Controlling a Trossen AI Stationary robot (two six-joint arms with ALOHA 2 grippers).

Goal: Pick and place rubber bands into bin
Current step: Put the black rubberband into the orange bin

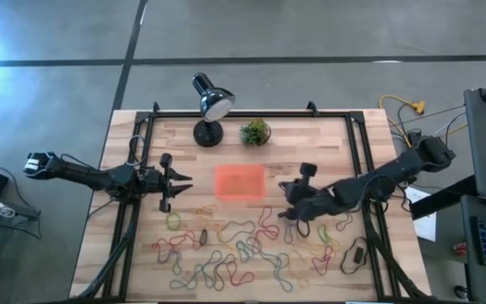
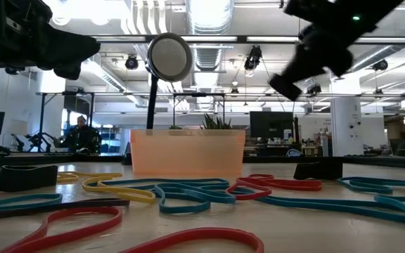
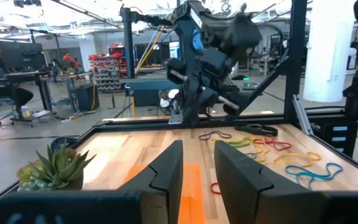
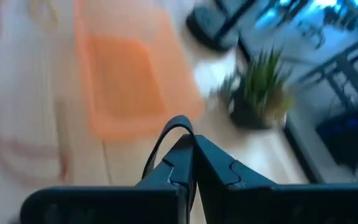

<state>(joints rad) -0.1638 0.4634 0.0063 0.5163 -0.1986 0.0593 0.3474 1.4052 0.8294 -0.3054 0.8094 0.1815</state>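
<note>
Right gripper pinches a dark band just right of the bin; carry it above the bin's middle before releasing. Left gripper waits slightly open left of the bin.

Coloured rubber bands lie scattered beside the shallow orange bin.

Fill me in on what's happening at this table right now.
Two robot arms are clearing rubber bands off a wooden table into an orange bin. The right gripper is shut on a dark rubber band and is raised near the bin, beside a small potted plant. The left gripper waits on the bin's other side, fingers apart and empty. No bands show inside the bin; most are still scattered across the table's near half.
</note>
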